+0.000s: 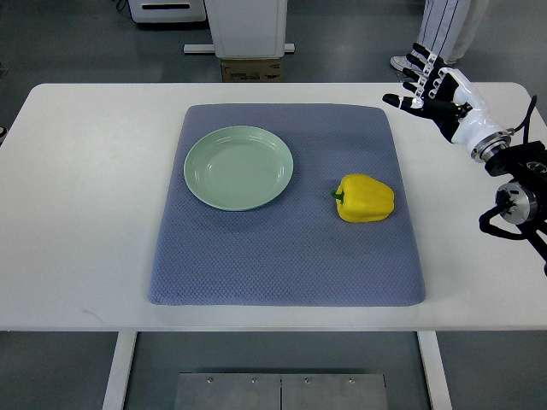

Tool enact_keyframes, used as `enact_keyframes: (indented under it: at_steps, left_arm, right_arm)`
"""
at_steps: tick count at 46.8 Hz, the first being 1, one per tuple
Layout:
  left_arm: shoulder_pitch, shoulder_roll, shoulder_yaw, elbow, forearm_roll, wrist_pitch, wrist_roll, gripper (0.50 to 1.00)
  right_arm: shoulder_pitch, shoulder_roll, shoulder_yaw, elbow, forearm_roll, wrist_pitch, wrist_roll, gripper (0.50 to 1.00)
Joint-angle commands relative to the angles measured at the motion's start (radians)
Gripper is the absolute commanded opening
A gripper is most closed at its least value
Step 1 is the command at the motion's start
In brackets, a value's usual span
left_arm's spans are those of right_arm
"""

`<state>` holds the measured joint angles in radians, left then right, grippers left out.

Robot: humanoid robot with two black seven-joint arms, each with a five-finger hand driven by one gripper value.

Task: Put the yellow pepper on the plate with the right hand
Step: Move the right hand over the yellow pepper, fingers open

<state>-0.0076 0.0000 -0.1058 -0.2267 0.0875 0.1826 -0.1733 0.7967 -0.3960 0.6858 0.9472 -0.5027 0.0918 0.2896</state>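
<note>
1. Sitting left of centre on the blue mat (256,256), the green plate (238,167) holds nothing.
2. Yellow pepper (366,198) lies on the mat, right of the plate and well apart from it, stem pointing left.
3. Right hand (434,90) hovers at upper right, fingers spread, gripping nothing, clear of the pepper.
4. White table (85,213) carries the mat.

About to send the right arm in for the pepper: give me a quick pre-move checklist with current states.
1. Right robot hand empty, fingers spread: ok.
2. Yellow pepper free, on its side on the blue mat, nothing touching it: ok.
3. Green plate empty, left of the pepper: ok.
4. Path from hand to pepper free of objects: ok.
5. Left arm out of the workspace: not in view, cannot tell.
6. Person's legs beyond the table's far edge, close to the hand: not ok, watch.
</note>
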Motion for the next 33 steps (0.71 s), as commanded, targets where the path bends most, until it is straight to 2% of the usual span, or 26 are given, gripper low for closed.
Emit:
enact_keyframes:
  at_steps: [1,15,23,28,33]
  left_arm:
    - [0.0,0.0,0.0,0.0,0.0,0.0,0.0,1.0]
    - [0.0,0.0,0.0,0.0,0.0,0.0,0.0,1.0]
    - [0.0,0.0,0.0,0.0,0.0,0.0,0.0,1.0]
    - [0.0,0.0,0.0,0.0,0.0,0.0,0.0,1.0]
    - [0.0,0.0,0.0,0.0,0.0,0.0,0.0,1.0]
  right_arm:
    - [0.006,-0.021,-0.02,0.018,-0.062,0.029,0.003,0.993]
    - [0.029,-0.069,-0.057,0.082,-0.295,0.124,0.026,0.991]
    - [0.052,-0.099,-0.124,0.131,-0.385,0.126,0.039,0.991]
    - [0.055,-0.104,-0.164,0.14,-0.462,0.126,0.069,0.991]
    - [0.053,-0.101,-0.181,0.14,-0.503,0.125,0.074,0.989]
